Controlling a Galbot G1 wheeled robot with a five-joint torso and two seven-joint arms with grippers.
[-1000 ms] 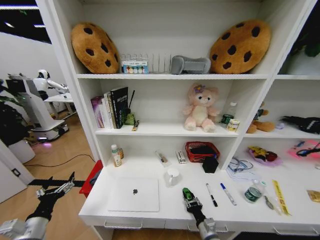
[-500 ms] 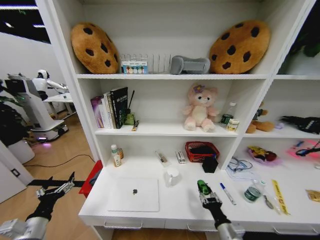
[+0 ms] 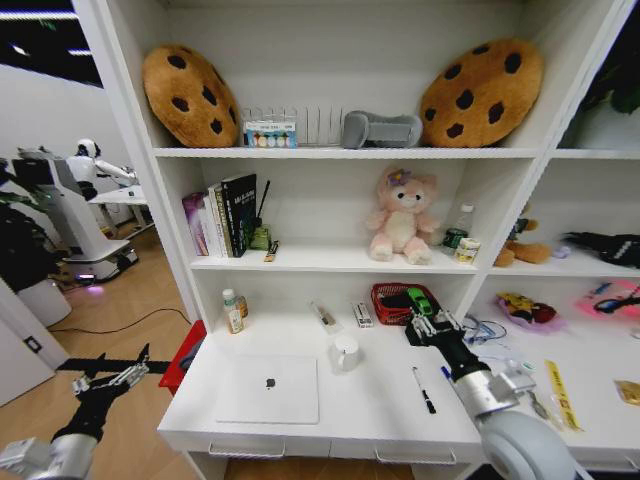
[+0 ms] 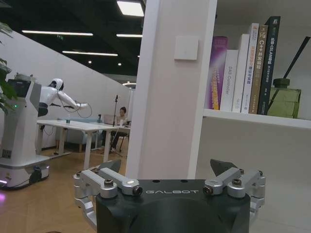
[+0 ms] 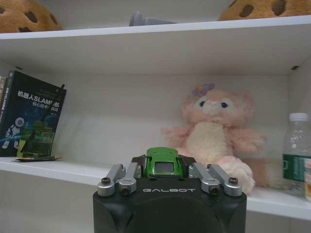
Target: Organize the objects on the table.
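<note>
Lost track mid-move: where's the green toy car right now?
The green toy car is clamped in the right gripper, raised over the red basket at the desk's back, below the pink plush.

"GALBOT" is printed on the left gripper [image 4: 170, 187] body and the right gripper [image 5: 165, 172] body; a black book [image 5: 31, 116] cover reads "SLAM"
</note>
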